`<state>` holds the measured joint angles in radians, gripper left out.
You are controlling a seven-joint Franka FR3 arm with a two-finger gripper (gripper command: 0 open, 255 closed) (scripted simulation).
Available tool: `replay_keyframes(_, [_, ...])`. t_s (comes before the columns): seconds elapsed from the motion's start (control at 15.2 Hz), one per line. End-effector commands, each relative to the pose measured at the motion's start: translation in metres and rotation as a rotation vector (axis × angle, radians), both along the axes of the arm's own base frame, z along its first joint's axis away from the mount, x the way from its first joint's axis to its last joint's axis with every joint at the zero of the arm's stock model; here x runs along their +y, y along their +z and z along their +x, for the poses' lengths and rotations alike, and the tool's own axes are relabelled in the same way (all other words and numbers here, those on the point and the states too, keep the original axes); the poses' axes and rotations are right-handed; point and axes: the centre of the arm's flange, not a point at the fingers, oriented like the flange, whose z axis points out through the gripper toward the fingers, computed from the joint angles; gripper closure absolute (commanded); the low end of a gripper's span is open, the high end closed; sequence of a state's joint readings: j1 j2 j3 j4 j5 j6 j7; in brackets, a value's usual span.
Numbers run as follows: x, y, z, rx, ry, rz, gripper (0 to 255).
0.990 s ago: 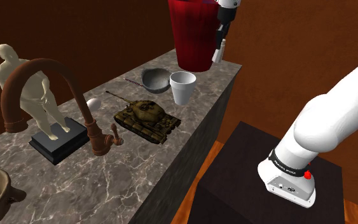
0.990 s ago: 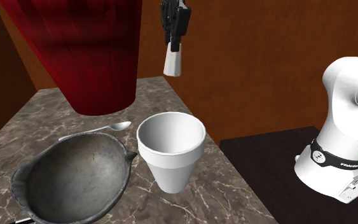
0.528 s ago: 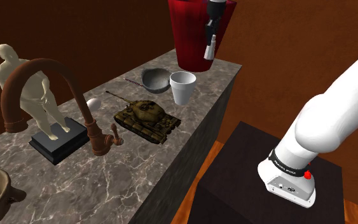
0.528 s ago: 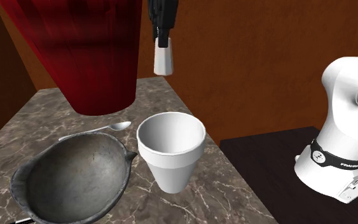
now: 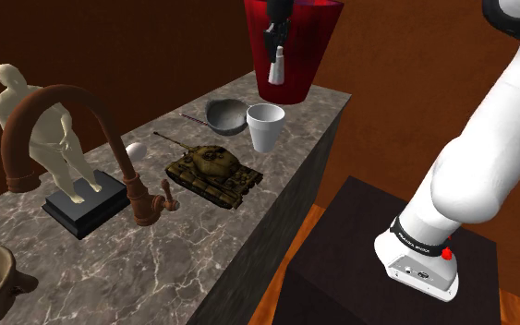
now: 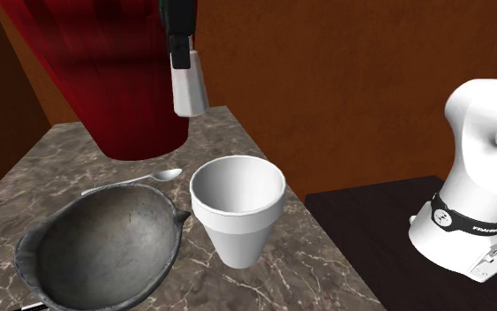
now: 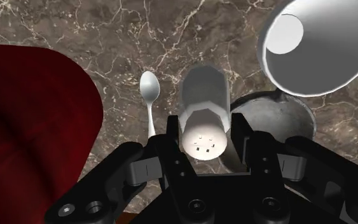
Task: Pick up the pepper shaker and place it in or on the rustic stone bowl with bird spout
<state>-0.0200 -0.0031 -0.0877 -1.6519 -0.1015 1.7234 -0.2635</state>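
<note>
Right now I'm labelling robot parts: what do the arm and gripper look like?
The arm is rounded white shells with dark joints; near its base a black band carries white lettering, beside a red dot. The gripper is all black and blocky, with two fingers and round screw holes.

I'm seeing the big red vessel (image 6: 123, 79) crowding the fingers (image 7: 242, 143) and their shaker (image 6: 187, 88) on one side. The white cup (image 6: 237, 208) is standing just beside the grey bowl (image 6: 96, 247), a spoon (image 6: 162, 176) lying between bowl and vessel. The bowl's mouth is lying open from above; the tank (image 5: 213, 168) is sitting well apart.
</note>
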Motion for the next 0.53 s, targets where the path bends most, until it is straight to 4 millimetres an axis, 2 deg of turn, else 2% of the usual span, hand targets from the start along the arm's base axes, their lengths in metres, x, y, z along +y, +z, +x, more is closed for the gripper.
replay_keyframes(0.0, [0.020, 0.002, 0.020, 0.000, -0.001, 0.001, 255])
replay_keyframes(0.46, [0.088, 0.011, 0.081, 0.000, -0.001, 0.001, 255])
